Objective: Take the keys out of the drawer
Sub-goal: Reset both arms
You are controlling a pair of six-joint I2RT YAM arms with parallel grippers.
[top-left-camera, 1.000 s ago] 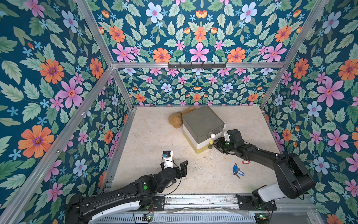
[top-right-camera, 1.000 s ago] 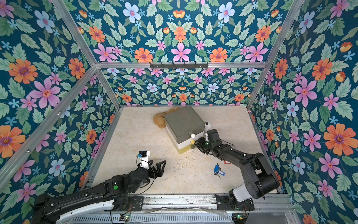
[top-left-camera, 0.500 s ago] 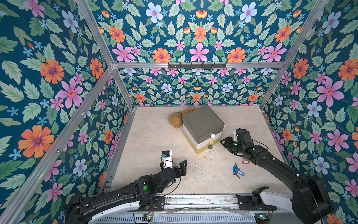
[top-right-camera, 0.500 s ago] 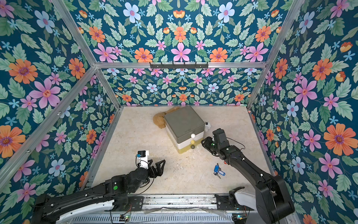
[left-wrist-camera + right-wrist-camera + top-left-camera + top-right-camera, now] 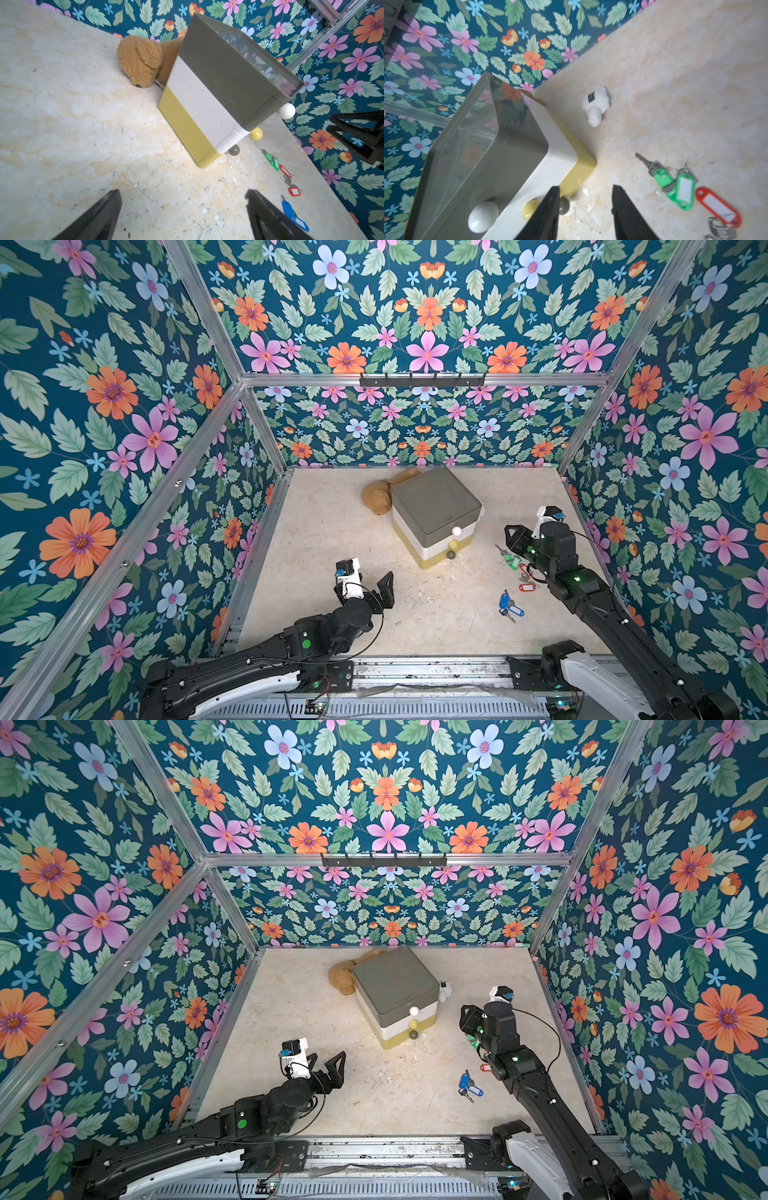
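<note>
Change: right gripper [image 5: 586, 188] had drawn back from the knobs of the drawer unit [image 5: 436, 506] toward the right wall, and green-tagged keys [image 5: 510, 559] lay on the table [image 5: 332, 531] where the arm had blocked the view a second earlier
Left gripper [image 5: 326, 1065]: jaws wide and empty, well apart from the unit
Drawers: all three fronts appeared shut
Keys on table: green-tagged set just beside the right gripper, red-tagged keys [image 5: 525, 587] next, blue-tagged keys [image 5: 509, 608] nearer the front edge
Right gripper jaws: moderately parted, nothing between them
Meaning: release judged complete; whether any keys remained inside could not be told
</note>
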